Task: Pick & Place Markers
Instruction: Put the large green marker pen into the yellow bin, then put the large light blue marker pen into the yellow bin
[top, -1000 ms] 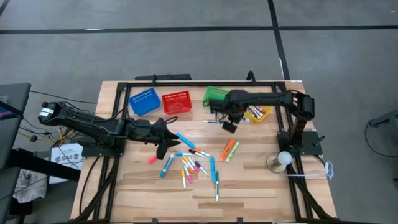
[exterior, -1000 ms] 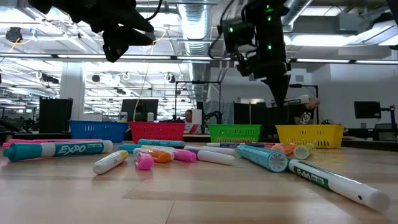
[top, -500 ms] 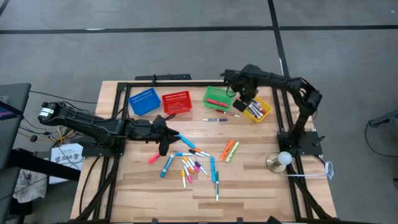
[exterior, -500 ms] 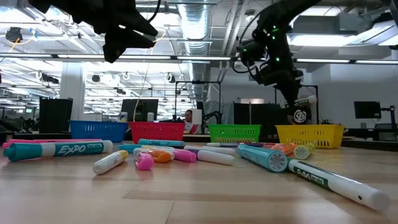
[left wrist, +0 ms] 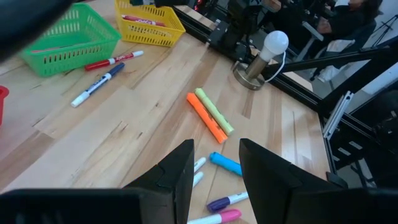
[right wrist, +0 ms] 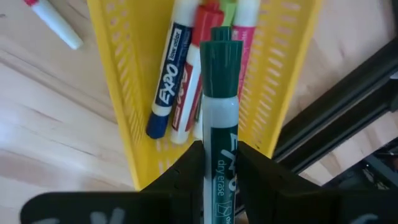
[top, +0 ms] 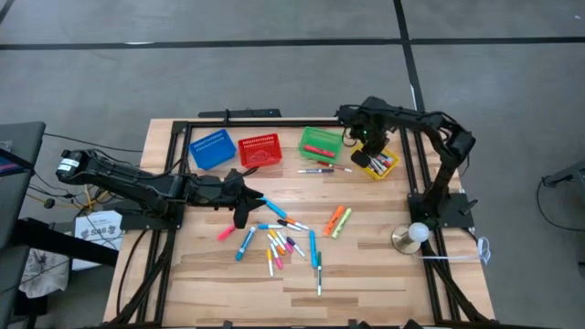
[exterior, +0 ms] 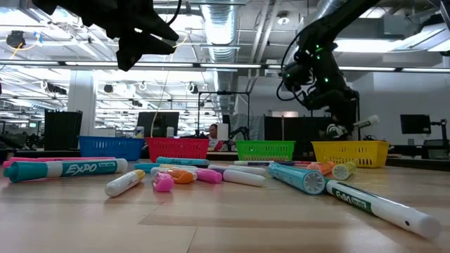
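R gripper is clamped on a green-capped EXPO dry-erase marker: white cylindrical barrel w/ dark green label band, blunt flat-ended cap. Its long axis runs straight out from between the two dark fingers, cap end leading, pointing over the yellow basket. That basket is a moulded plastic rectangle w/ slotted mesh walls; inside lie a blue-capped EXPO marker, a red one and a pink one, roughly parallel to the held marker and to the basket's long side. In the high view the R gripper hangs over the yellow basket at about 1 o'clock on the light wood-plank table.

L gripper hovers w/ fingers parted and nothing between them, approx 9 o'clock of table centre in the high view. Just ahead of it in the L wrist view: an orange highlighter and a yellow-green highlighter side by side, touching, chunky and flat-sided.

Loose markers are scattered around table centre, axes mixed, many white-bodied w/ coloured caps. Two more thin ones lie side by side, staggered, axis 9-to-3, just below the green basket. Red basket and blue basket sit in the same row, toward 11 o'clock. A bulb-shaped lamp on a round metal base stands at 3 o'clock.
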